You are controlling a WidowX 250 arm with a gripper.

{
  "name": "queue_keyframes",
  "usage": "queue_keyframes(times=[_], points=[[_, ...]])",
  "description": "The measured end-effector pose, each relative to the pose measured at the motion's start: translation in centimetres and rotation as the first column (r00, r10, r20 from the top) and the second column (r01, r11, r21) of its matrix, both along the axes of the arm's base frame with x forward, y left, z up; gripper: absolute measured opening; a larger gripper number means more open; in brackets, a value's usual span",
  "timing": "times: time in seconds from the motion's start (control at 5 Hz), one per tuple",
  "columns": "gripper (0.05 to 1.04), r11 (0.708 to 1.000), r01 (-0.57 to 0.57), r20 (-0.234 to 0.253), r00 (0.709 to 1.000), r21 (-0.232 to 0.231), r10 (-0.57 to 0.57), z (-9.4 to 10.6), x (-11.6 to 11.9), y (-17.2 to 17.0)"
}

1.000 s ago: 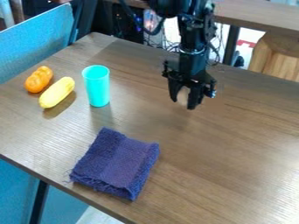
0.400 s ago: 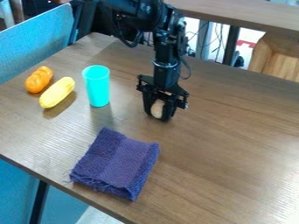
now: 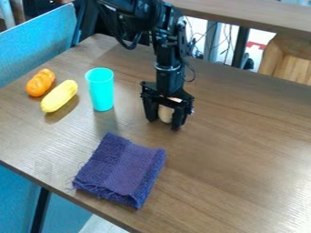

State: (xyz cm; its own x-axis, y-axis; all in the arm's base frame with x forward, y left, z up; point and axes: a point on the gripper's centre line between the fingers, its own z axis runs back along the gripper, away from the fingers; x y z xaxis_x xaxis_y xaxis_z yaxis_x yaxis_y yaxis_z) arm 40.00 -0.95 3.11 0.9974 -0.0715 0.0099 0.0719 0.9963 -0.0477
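Operating remotely, I position my claw [image 3: 164, 124] around a pale object [image 3: 165, 113] near the turquoise cup [image 3: 101, 90]; whether it grips, I cannot tell.

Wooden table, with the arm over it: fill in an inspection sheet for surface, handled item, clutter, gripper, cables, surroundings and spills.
Surface: brown wood-grain table, bright sheen toward the right.
Handled item: pale rounded object at the gripper; whether it is gripped cannot be told.
Clutter: turquoise cup upright; yellow elongated item beside orange lobed item; dark blue cloth with a frayed edge, near the table's edge.
Gripper: black, pointing down, right of the cup in the view.
Cables: black cable looping off the arm; thin cables behind the table.
Surroundings: blue panel at left, light wooden furniture at upper right.
Spills: nothing seen.
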Motion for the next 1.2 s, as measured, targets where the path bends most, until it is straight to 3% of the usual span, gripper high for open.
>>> queue_keyframes(times=[0.2,0.4,0.6,0.8,1.0,1.2], points=[[1.001,0.999,0.006,0.082,0.997,-0.038,-0.002,3.2,0.1,-0.1],[1.0,0.993,0.042,0.085,0.996,-0.11,-0.033,6.2,-1.5,0.9],[1.0,0.994,0.068,0.004,0.998,-0.082,-0.068,8.0,-3.8,2.1],[1.0,0.996,0.081,-0.026,0.996,-0.043,-0.082,9.3,-5.0,4.5],[1.0,0.997,0.072,0.014,0.997,0.002,-0.072,11.4,-6.3,6.6],[1.001,0.999,0.037,0.026,0.999,0.0,-0.037,12.4,-7.6,8.4]])
